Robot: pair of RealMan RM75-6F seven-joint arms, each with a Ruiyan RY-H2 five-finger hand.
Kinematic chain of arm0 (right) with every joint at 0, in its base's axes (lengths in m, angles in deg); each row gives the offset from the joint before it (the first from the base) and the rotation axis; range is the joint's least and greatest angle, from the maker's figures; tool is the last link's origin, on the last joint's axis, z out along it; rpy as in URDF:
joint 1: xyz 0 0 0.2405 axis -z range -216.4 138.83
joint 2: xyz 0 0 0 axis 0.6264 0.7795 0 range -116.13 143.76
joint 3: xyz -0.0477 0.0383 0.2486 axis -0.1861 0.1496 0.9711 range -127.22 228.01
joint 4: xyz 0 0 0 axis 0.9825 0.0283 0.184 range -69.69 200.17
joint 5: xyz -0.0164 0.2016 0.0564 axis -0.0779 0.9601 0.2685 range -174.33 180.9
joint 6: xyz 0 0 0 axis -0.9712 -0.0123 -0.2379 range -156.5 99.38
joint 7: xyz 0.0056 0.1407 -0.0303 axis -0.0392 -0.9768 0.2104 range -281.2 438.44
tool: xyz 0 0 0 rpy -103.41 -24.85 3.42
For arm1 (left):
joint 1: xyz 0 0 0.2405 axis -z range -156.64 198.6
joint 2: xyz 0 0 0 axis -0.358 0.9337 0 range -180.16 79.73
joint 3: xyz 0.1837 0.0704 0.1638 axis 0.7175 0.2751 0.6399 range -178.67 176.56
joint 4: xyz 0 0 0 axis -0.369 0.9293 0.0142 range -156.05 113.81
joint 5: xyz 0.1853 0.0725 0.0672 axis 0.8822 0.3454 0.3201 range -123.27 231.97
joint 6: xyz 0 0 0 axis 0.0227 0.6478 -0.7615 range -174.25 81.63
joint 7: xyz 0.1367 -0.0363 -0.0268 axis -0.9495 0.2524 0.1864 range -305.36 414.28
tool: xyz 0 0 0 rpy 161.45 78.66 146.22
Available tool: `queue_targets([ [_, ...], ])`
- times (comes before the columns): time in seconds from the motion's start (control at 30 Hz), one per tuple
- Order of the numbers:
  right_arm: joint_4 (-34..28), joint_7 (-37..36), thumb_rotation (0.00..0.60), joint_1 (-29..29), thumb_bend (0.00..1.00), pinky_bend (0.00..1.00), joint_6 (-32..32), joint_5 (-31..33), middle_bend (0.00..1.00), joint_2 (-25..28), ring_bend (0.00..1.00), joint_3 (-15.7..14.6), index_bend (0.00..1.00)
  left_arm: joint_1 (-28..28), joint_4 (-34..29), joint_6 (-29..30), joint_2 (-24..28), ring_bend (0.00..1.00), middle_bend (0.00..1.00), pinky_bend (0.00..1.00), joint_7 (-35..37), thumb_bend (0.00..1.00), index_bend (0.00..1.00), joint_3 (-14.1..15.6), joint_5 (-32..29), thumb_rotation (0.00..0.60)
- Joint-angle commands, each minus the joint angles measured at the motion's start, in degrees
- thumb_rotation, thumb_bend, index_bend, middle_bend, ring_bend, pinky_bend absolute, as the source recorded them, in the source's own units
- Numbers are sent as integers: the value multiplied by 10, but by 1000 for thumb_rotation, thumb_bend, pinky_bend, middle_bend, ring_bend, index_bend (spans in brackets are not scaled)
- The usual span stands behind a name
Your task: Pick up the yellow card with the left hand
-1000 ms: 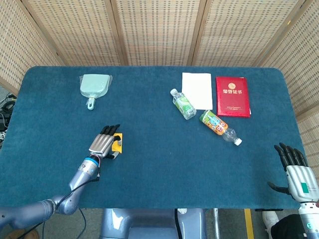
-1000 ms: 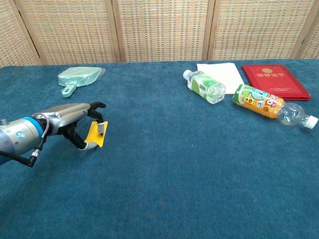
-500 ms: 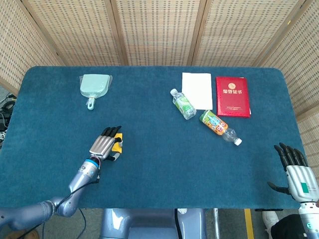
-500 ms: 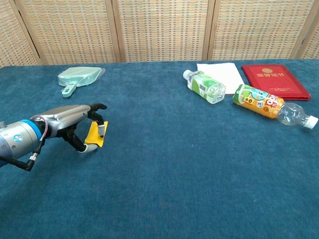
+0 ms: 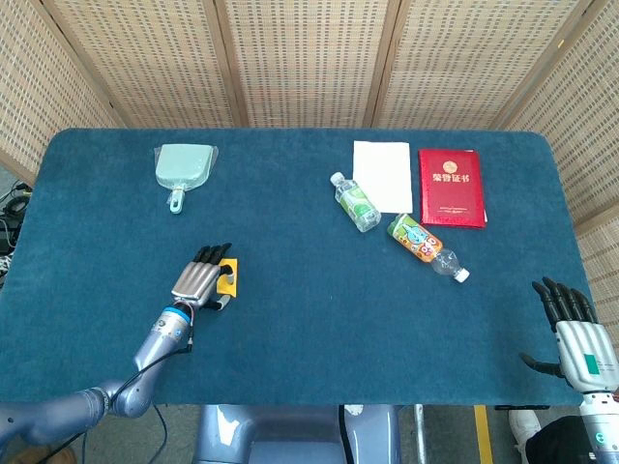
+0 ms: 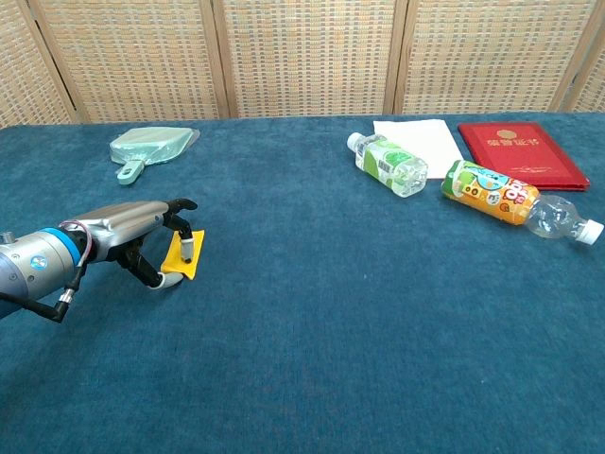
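Observation:
The small yellow card (image 5: 230, 276) (image 6: 176, 258) is near the table's front left, lying flat on the blue cloth. My left hand (image 5: 200, 278) (image 6: 128, 230) covers it from the left. The chest view shows the card not yet pinched, with a finger over it and the thumb at its near edge. My right hand (image 5: 574, 327) hangs past the table's front right corner with its fingers spread and nothing in it; only the head view shows it.
A pale green dustpan (image 5: 182, 167) (image 6: 149, 147) lies at the back left. At the back right are a clear bottle with a green label (image 5: 355, 201), an orange-labelled bottle (image 5: 426, 246), a white sheet (image 5: 382, 175) and a red booklet (image 5: 451, 187).
The left hand has shifted slightly and the card still lies in place on the table. The right hand has not moved.

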Motion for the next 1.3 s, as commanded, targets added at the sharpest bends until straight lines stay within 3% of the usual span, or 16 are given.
queue_targets([
  [0.03,0,0,600,0,0,0,0,0,0,0,0,0,42,1,1,-2,-1,0,0,0,0,434,565,-1,-4,600],
  [0.23,0,0,600,0,0,0,1,0,0,0,0,-1,42,1,4,-3,-3,0,0,0,-9,490,579,-3,-15,600],
  [0.6,-1,-3,600,-1,0,0,3,-1,0,1,0,-2,42,5,10,-1,-9,0,0,0,7,465,635,-14,-12,600],
  [0.8,-1,0,600,-2,0,0,5,4,0,0,0,0,42,43,69,-3,-30,0,0,0,47,466,644,-69,-7,600],
  [1.03,-5,-8,600,-3,0,0,7,14,0,6,0,6,42,113,143,10,-33,0,0,0,87,459,651,-167,-18,600],
  [1.2,-5,-9,600,-3,0,0,8,17,0,7,0,7,42,117,113,48,-8,0,0,0,129,454,652,-189,5,600],
  [1.3,-5,-6,600,-3,0,0,8,14,0,6,0,5,42,95,39,46,29,0,0,0,151,455,654,-178,15,600],
])
